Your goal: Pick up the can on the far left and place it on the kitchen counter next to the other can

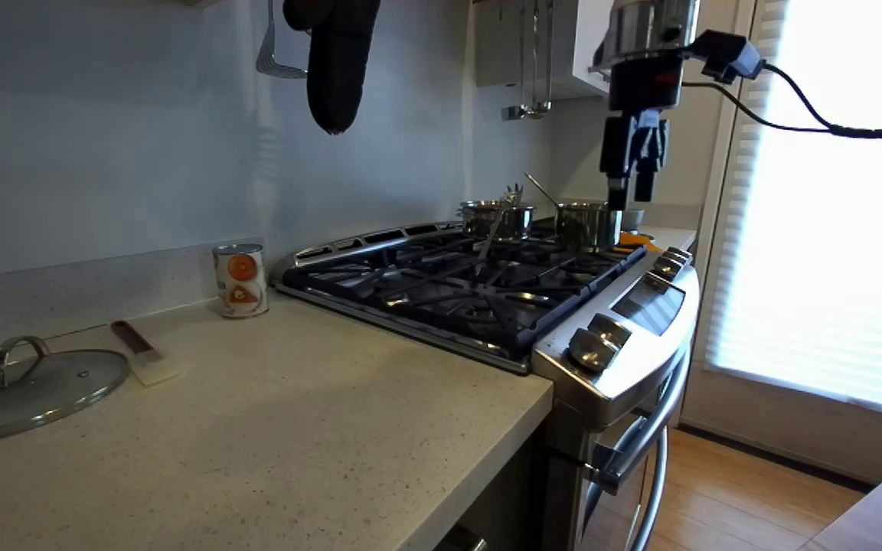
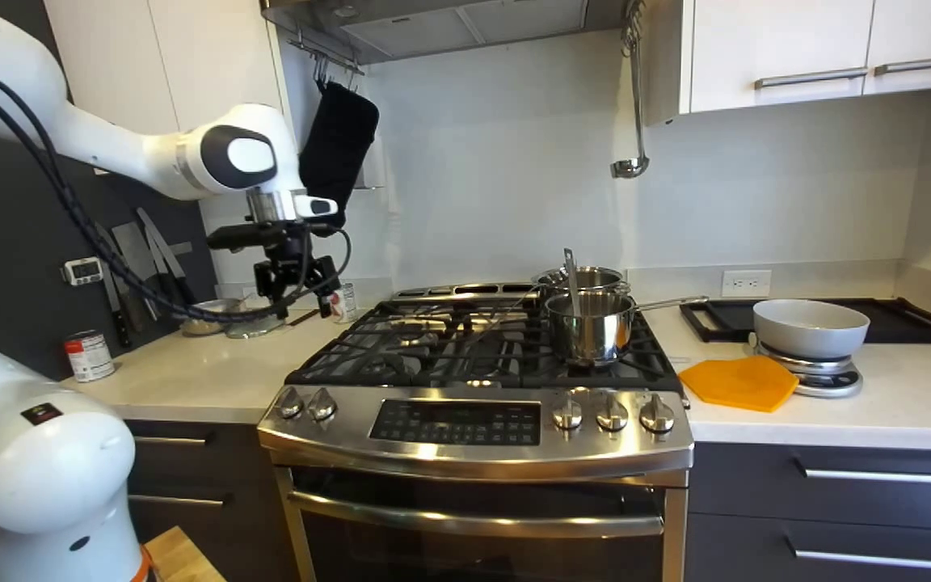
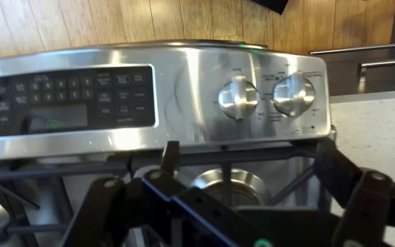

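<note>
The can on the far left (image 2: 90,356) has a red and white label and stands upright on the kitchen counter (image 2: 183,380) by the dark wall. It is out of view in the other pictures. The other can (image 1: 242,281), white with orange-red marks, stands upright at the back of the beige counter (image 1: 295,428) beside the stove; in an exterior view it shows partly behind the gripper (image 2: 344,301). My gripper (image 1: 632,191) points down, raised above the stove's front corner near the counter. In the wrist view its fingers (image 3: 252,159) are wide apart with nothing between them.
The gas stove (image 1: 449,283) bears steel pots (image 2: 591,333). A glass lid (image 1: 50,390) and a spatula (image 1: 135,340) lie on the counter near the other can. A black mitt (image 2: 340,149) hangs above. Knives (image 2: 160,250) hang on the dark wall.
</note>
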Controlling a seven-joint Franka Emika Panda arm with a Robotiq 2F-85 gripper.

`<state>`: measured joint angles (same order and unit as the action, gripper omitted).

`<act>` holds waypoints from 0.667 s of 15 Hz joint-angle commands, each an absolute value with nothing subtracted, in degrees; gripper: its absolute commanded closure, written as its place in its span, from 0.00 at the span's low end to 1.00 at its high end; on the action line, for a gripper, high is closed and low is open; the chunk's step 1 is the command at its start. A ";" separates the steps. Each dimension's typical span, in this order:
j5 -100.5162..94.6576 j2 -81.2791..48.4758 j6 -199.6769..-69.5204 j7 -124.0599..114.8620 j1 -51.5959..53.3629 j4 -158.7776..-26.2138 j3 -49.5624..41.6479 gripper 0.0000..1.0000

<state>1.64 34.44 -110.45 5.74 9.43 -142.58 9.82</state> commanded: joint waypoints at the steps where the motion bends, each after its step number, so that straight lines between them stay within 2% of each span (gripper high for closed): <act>1: 0.81 32.63 -106.84 2.39 15.78 -136.66 17.30 0.00; 10: -13.59 9.59 -95.38 2.32 22.64 -106.57 37.19 0.00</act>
